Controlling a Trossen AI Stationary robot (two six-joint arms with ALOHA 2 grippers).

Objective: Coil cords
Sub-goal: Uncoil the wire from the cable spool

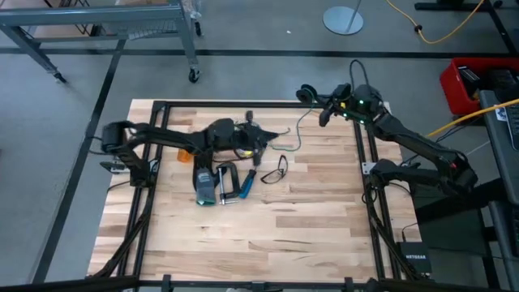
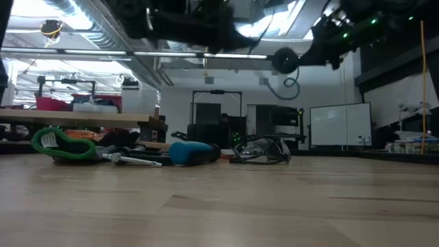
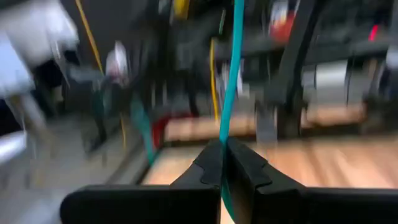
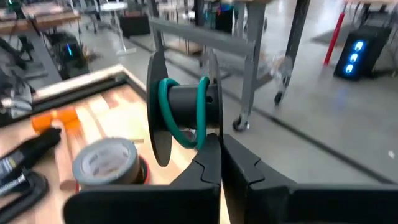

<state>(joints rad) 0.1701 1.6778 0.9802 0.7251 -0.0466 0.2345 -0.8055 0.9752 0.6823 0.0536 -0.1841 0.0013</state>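
cord work is under way above the wooden table point(image 1: 268, 227). the left gripper point(image 3: 222, 163) is up in the air over the table's far middle, about twelve o'clock from the clutter, its fingers clenched on the teal-green cord point(image 3: 231, 81), which runs taut away from the pinch in the left wrist view. in the high view the thin cord point(image 1: 298, 130) trails from that gripper toward two o'clock, in the direction of the right arm.

the right gripper point(image 4: 221, 163) is at the table's far right corner, roughly two o'clock from the table's centre, lifted off the surface. its fingers are pressed together at the rim of a black spool point(image 4: 180, 112), and a few turns of the teal-green cord point(image 4: 171, 121) sit wound around the spool's core. the low view shows the spool point(image 2: 285, 60) in the air, with a loop of cord hanging just below it.

on the table, near its centre, lie a blue-handled screwdriver point(image 1: 246, 182), a pair of safety glasses point(image 1: 276, 170), a clamp point(image 1: 225, 180) and a grey tape roll point(image 4: 104, 163). an orange object point(image 4: 55, 118) lies at about ten o'clock from the glasses.
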